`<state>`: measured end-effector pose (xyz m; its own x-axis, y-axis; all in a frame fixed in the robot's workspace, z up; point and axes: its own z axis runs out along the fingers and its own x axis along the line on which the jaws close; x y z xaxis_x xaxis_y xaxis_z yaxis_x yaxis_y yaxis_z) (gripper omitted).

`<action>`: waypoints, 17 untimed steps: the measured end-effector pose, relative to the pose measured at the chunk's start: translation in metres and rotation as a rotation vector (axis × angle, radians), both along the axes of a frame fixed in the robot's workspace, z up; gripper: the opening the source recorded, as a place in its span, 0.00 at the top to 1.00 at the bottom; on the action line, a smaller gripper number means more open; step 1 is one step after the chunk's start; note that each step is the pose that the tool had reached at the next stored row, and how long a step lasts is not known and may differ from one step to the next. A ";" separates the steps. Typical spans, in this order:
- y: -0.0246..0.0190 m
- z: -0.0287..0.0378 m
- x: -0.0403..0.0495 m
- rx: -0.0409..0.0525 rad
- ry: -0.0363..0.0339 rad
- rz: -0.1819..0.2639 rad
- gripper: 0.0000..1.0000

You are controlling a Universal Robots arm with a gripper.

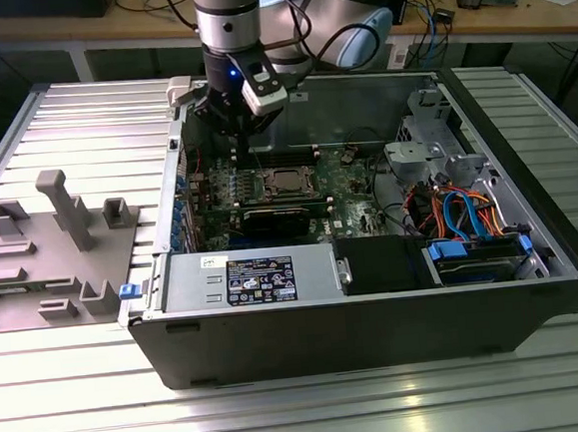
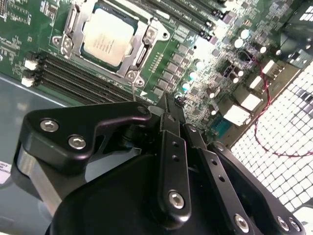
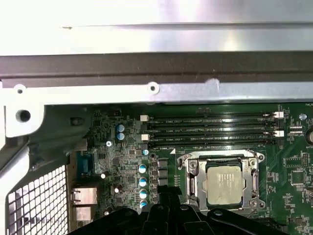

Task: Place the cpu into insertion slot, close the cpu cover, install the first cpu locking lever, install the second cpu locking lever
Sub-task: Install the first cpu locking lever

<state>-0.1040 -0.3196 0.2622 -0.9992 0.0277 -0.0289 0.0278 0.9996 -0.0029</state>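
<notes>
The cpu [image 2: 110,36] lies flat in the insertion slot [image 2: 128,64], silvery top up, on the green motherboard inside the open computer case. The cpu cover [image 2: 142,49] is down around it as a shiny frame, also seen as the cpu cover [image 3: 254,178] around the cpu [image 3: 223,183]. A thin metal lever bar stands up at one side of the cover. My gripper [image 2: 170,105] hovers above the board beside the socket, apart from it, fingers together with nothing between them. In the exterior view the gripper [image 1: 236,120] hangs over the case's back part, up and to the left of the cpu [image 1: 284,181].
Long black memory slots [image 3: 210,129] run next to the socket. A power-supply box [image 1: 264,278] fills the case's front, and a drive cage with blue and orange cables [image 1: 470,222] sits at the exterior view's right. A grey fixture plate [image 1: 51,245] lies outside the case.
</notes>
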 end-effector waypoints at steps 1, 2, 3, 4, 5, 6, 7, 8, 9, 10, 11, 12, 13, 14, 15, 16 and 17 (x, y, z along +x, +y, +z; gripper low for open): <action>0.0013 0.0000 -0.0001 0.0000 0.0000 0.002 0.89; 0.0029 0.0000 -0.0001 0.0002 0.0000 0.006 0.89; 0.0041 0.0000 -0.0001 0.0003 0.0000 0.010 0.89; 0.0051 0.0000 -0.0002 0.0004 0.0000 0.014 0.89; 0.0076 -0.0001 -0.0002 0.0007 -0.0001 0.020 0.89; 0.0099 0.0000 -0.0003 0.0006 0.0000 0.024 0.89; 0.0118 0.0000 -0.0005 0.0005 0.0000 0.026 0.89; 0.0142 -0.0001 -0.0006 0.0008 -0.0001 0.029 0.89; 0.0157 -0.0002 -0.0007 0.0008 0.0000 0.031 0.89; 0.0168 -0.0004 -0.0007 0.0010 0.0001 0.033 0.89; 0.0170 -0.0006 -0.0005 0.0011 -0.0001 0.033 0.89; 0.0170 -0.0007 0.0000 0.0010 -0.0001 0.033 0.89; 0.0170 -0.0008 0.0008 0.0010 0.0001 0.033 0.89; 0.0170 -0.0008 0.0015 0.0008 0.0002 0.033 0.89; 0.0170 -0.0008 0.0025 0.0008 0.0002 0.033 0.89; 0.0170 -0.0009 0.0038 0.0009 0.0003 0.033 0.89; 0.0170 -0.0009 0.0049 0.0008 0.0004 0.033 0.89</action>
<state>-0.0991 -0.3026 0.2613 -0.9996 -0.0056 -0.0285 -0.0055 1.0000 -0.0020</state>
